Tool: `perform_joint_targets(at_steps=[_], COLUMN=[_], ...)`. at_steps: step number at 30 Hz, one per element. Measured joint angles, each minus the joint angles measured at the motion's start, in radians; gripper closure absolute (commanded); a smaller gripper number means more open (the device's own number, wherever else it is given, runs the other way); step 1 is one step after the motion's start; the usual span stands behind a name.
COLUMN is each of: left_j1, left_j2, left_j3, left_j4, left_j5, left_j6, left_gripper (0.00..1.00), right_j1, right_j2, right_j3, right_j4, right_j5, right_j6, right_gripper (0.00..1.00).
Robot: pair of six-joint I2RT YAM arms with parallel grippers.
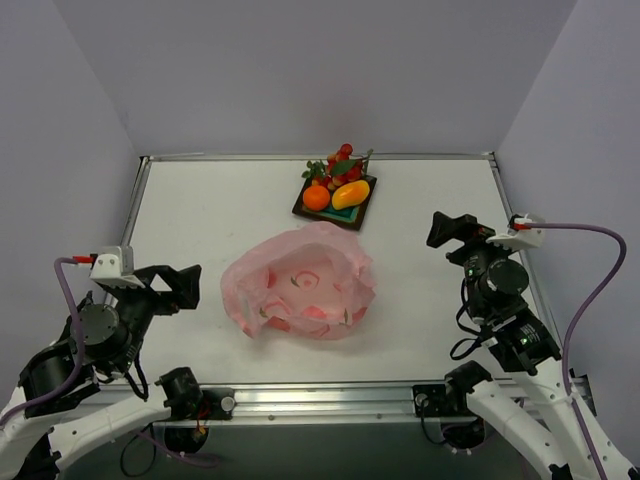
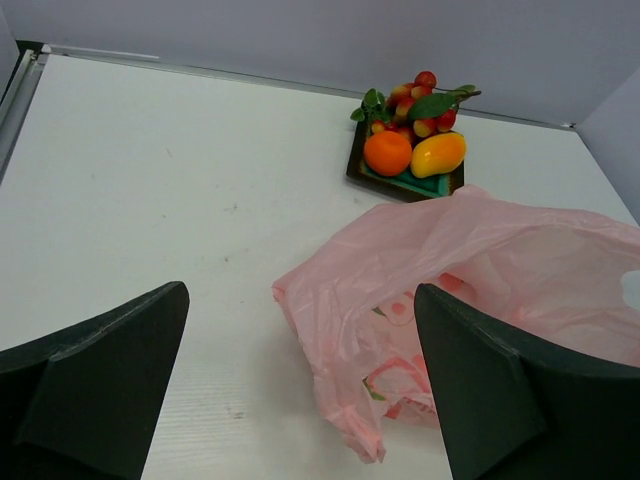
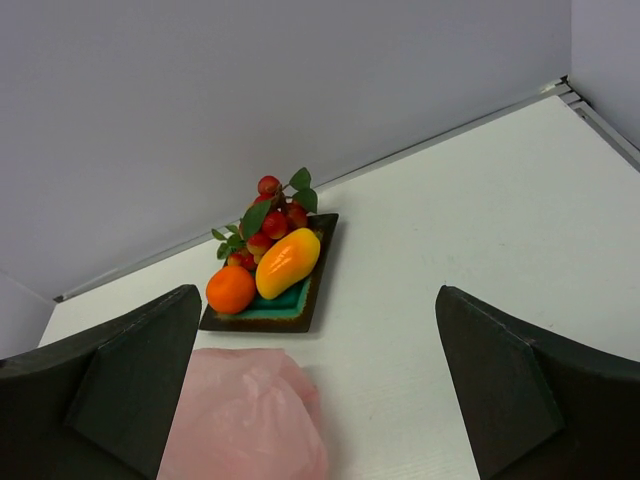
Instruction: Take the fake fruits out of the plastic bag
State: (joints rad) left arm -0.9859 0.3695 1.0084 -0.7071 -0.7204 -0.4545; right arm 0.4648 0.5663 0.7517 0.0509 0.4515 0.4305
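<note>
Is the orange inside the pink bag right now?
No, the orange sits on the square plate beside the mango, outside the pink bag.

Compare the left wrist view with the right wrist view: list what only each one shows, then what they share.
Only the left wrist view: most of the crumpled pink bag, red print showing through it, framed by the open left end effector.
Only the right wrist view: the open right end effector; it catches just one corner of the bag.
Both: the plate holding the orange, mango and red berries with leaves.
</note>
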Motion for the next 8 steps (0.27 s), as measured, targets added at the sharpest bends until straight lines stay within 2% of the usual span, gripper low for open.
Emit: perform_joint_targets(at_steps=[8], left_j1=[0.0], left_j2=[0.001], left_j3=[-0.015], left_j4=[0.01], left_j5=[-0.011], left_j6=[0.031], left_gripper=[0.06], right_j1=[0.0], right_j2=[0.027], right_j3=[-0.004], right_j4=[-0.01], right_j5=[0.003], right_j6=[0.0], right_gripper=[0.0])
